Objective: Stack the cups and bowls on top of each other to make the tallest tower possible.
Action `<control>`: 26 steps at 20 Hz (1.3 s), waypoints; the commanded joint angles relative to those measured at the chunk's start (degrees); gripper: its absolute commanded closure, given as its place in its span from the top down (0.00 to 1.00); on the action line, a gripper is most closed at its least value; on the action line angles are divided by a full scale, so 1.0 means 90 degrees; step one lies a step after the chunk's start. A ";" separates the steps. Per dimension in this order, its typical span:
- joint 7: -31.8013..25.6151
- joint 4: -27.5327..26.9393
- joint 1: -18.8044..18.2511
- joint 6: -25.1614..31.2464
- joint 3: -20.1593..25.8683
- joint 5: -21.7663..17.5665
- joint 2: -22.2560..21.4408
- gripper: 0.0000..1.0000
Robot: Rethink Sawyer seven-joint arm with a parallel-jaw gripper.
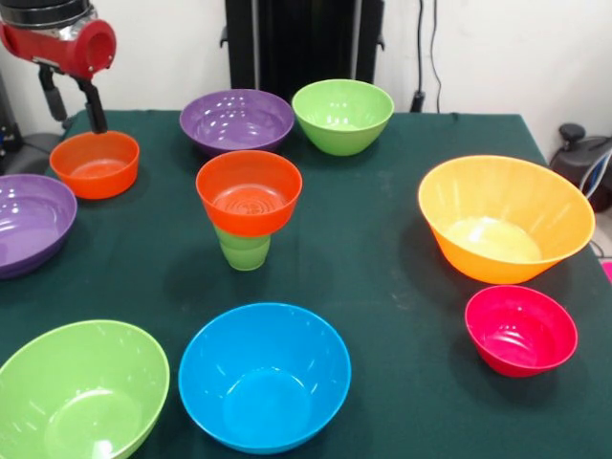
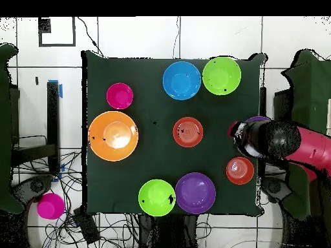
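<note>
Glossy plastic is showing everywhere: eight round bowls [image 1: 265, 377] are sitting around one ridged light-green cup [image 1: 244, 251] at centre, carrying an orange-red bowl [image 1: 249, 191]. Gripper [image 1: 97, 119] is hovering at ten o'clock; its spread is wide.

At mid-worktop the tower [image 1: 247, 208] stands upright: a small orange-red bowl [image 1: 249, 191] seated in the light-green cup [image 1: 244, 249]. Loose and upright around it: second orange-red bowl [image 1: 95, 163], two purple bowls [image 1: 236, 120] [image 1: 29, 223], two lime-green bowls [image 1: 342, 115] [image 1: 81, 394], blue bowl [image 1: 264, 375], large orange bowl [image 1: 505, 218], pink-red bowl [image 1: 520, 330] just beside the orange one.
</note>
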 commanded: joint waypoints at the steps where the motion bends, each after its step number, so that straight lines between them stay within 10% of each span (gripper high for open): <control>1: -0.0816 0.0233 -0.0096 -0.0400 -0.0032 -0.0576 0.0505 1.00; 26: -0.0539 -0.0618 0.0153 -0.0527 0.0089 -0.0779 0.1251 1.00</control>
